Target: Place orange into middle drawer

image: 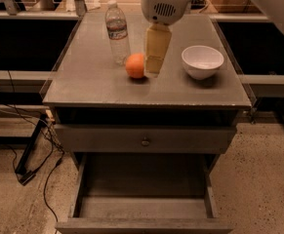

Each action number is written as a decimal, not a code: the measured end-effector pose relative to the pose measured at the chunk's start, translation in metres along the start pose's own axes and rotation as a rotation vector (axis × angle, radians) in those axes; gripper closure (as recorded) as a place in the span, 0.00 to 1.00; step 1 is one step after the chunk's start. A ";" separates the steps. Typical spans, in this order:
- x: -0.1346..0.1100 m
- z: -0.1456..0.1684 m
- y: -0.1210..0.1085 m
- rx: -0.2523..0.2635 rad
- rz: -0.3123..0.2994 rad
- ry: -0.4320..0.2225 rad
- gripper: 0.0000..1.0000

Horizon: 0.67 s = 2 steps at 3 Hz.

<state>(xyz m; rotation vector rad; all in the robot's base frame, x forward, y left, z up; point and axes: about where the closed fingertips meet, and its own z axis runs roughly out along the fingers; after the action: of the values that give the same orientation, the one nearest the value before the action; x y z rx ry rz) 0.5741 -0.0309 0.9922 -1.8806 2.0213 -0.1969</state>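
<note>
Since one camera view carries the whole scene, everything is read from it. The orange (135, 65) rests near the middle of the counter (97, 89). The gripper (153, 68) hangs just beside it on the view's right, so close that contact cannot be ruled out. Whether the gripper is open or closed cannot be told. The orange appears to sit on the counter next to it rather than inside it, so it probably holds nothing.

The fruit looks light, firm and smooth-skinned, and being round it will likely roll at a nudge. The soundest hold seems to be across its widest middle, with a moderate squeeze that neither bruises it nor lets it slip.

A water bottle (117, 30) stands just behind the orange on the view's left. It is tall and probably easy to tip, so room is tight on that side. A white bowl (202, 61) sits well apart on the right.

The counter's front edge is unobstructed. Below it is a shut drawer front with a knob (145, 141). Beneath that the middle drawer (144, 182) stands pulled out, its floor bare between low walls. The counter overhangs the drawer's rear, so the front part offers the freest drop.
</note>
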 end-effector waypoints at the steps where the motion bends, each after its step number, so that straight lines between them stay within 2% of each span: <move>1: -0.004 0.013 -0.011 -0.016 0.019 -0.021 0.00; 2: -0.029 0.039 -0.033 -0.053 0.028 -0.037 0.00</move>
<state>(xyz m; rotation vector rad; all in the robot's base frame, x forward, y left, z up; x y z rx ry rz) 0.6203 -0.0002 0.9725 -1.8727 2.0459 -0.1008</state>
